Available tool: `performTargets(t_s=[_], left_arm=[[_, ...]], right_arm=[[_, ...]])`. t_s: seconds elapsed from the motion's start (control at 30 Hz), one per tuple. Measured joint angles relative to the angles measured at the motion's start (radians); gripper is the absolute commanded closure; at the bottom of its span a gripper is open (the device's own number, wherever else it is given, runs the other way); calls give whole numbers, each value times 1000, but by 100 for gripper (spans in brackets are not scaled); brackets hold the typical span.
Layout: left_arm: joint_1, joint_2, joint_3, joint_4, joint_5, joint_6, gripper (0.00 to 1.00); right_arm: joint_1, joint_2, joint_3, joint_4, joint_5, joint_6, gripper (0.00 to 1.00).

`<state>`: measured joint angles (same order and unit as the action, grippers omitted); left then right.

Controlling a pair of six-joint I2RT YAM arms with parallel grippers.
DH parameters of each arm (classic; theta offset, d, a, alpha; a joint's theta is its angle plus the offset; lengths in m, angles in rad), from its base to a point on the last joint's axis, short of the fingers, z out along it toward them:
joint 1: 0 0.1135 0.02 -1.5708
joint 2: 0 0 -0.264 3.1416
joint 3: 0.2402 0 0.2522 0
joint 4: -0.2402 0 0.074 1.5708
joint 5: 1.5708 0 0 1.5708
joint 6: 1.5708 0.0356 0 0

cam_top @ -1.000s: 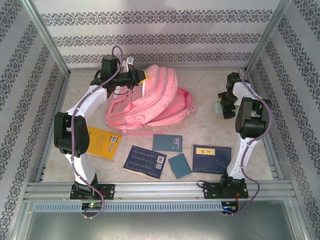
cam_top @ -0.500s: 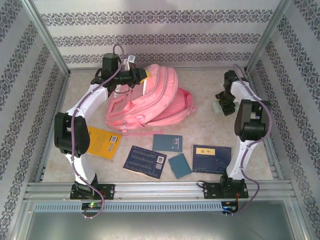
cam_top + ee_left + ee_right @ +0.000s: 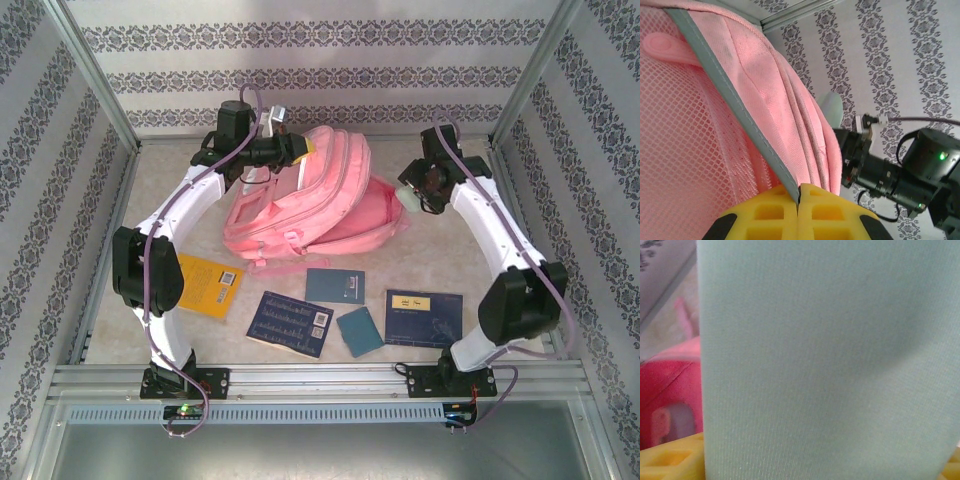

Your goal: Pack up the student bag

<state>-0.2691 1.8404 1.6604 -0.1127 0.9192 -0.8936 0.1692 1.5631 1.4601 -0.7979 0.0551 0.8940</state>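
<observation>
Student bag edge pinched in left claw; right claw clamps pale green item.

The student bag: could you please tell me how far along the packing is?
Early on. Done: the left gripper is shut on the grey-trimmed edge of the student bag. In hand: the right gripper holds a pale green item beside the bag. Left: that item and five books on the table are not yet inside.
</observation>
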Motion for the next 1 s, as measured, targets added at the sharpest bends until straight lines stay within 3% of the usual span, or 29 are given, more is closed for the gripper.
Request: performTargets(t_s=[0.17,0.4,0.7,0.77,0.8,1.0], left_arm=[[0,-1,0,66,0,-51,100],[-5,-1,0,95,13,-81,100],[-23,-26,-31,195,48,-136,100],[-26,-37,-40,207,48,-141,100],[-26,-42,-47,216,47,-145,100],[-23,-89,-91,226,35,-150,100]], right_arm=[[68,-65,-126,95,-117,-50,30],[222,-73,-145,187,-207,-168,28],[227,132,-100,297,-371,-155,23],[232,179,-98,335,-407,-138,13],[236,199,-93,347,-422,-127,3],[293,240,-20,369,-450,-142,2]])
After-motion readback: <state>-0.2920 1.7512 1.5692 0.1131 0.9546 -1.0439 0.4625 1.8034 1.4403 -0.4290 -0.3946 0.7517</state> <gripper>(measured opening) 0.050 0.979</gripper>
